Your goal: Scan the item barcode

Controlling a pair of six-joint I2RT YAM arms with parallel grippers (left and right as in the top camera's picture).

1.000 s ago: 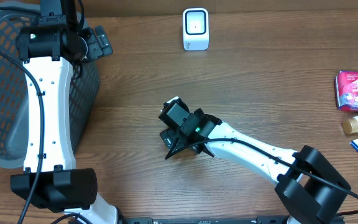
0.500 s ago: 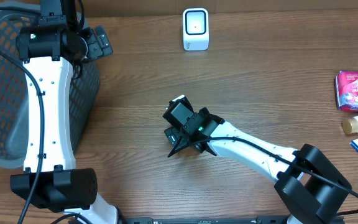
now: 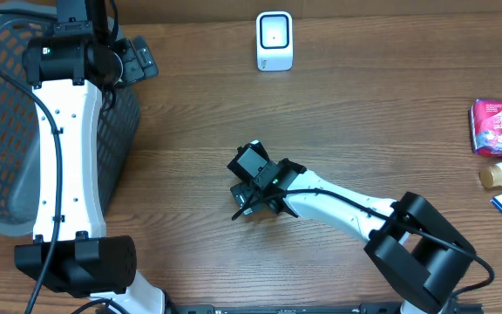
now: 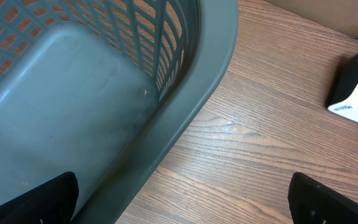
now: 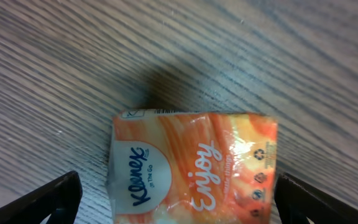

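**Poised for the grab**

Your right gripper (image 5: 182, 208) hangs over the tissue pack (image 5: 191, 158), which lies flat in the middle of the desk (image 3: 364, 122). Its jaws are spread, lined up to pinch the pack for the scanner (image 3: 274, 40) at the back edge. Your left gripper (image 4: 188, 202), spread too, idles empty at the basket (image 4: 210, 81) rim.

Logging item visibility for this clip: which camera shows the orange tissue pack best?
The right wrist view: the tissue pack lies flat on the table, Kleenex print readable, between the open jaws. Overhead, the right gripper covers it. The left wrist view shows only the basket and scanner.
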